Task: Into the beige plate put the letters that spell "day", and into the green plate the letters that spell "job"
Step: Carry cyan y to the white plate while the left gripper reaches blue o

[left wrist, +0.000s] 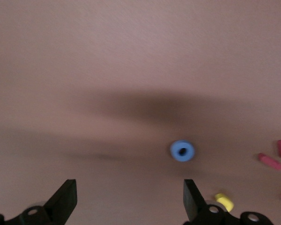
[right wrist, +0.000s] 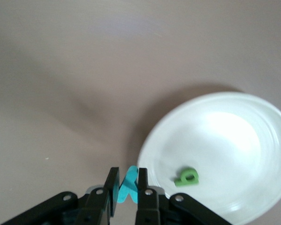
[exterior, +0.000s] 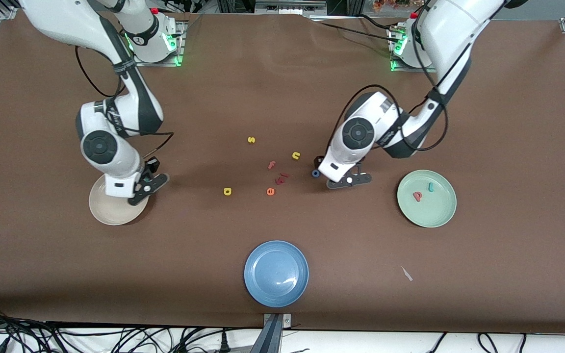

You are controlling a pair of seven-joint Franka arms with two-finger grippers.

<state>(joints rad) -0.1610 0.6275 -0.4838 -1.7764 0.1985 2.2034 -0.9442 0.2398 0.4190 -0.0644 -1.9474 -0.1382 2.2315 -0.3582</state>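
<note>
The right gripper (right wrist: 128, 187) pinches the teal y (right wrist: 127, 183) over the beige plate (right wrist: 253, 140) — light, squashy foam. The left gripper (left wrist: 130, 199), wide open, should straddle the o (left wrist: 182, 151) across its ring.

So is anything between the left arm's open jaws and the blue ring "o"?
Nothing visible. The left gripper has its jaws open over bare brown table, and the small blue foam ring "o" lies alone just ahead of them. The yellow foam "n" lies off to one side, outside the jaws.
</note>
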